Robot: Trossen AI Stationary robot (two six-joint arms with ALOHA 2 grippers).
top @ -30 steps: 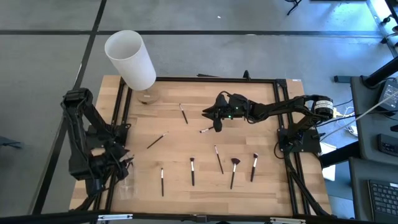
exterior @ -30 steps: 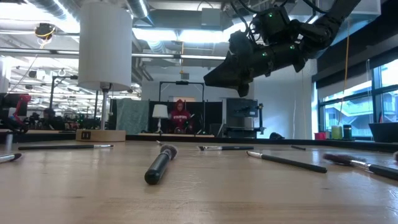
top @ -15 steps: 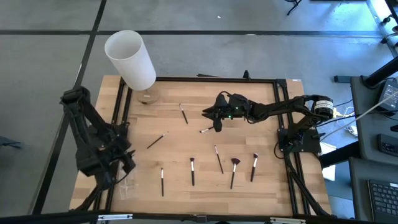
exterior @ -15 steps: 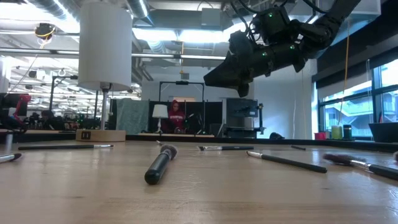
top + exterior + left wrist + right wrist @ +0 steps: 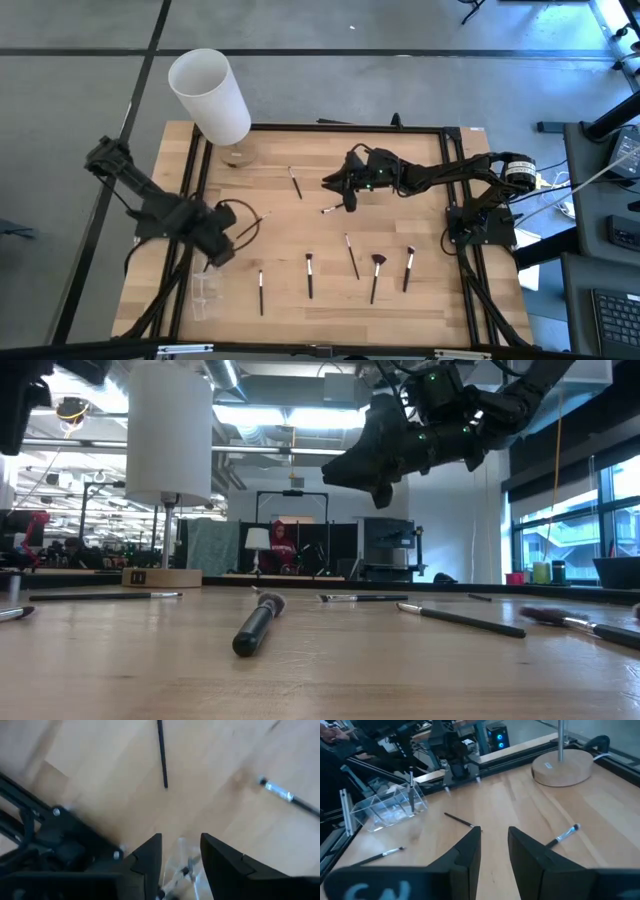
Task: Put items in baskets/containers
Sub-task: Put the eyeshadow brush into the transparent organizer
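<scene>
while blurred, the clear container [image 5: 204,291] seemingly lies lengthwise along the table edge.

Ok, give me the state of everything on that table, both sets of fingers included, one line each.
left gripper: fingers open, empty, near the clear container.
right gripper: fingers open, empty, raised over the table's middle.
clear container: upright, one brush standing in it.
loose brushes: lying flat on the wood, not in the container.
fan brush: lying flat among them.
lamp: standing upright.
</scene>
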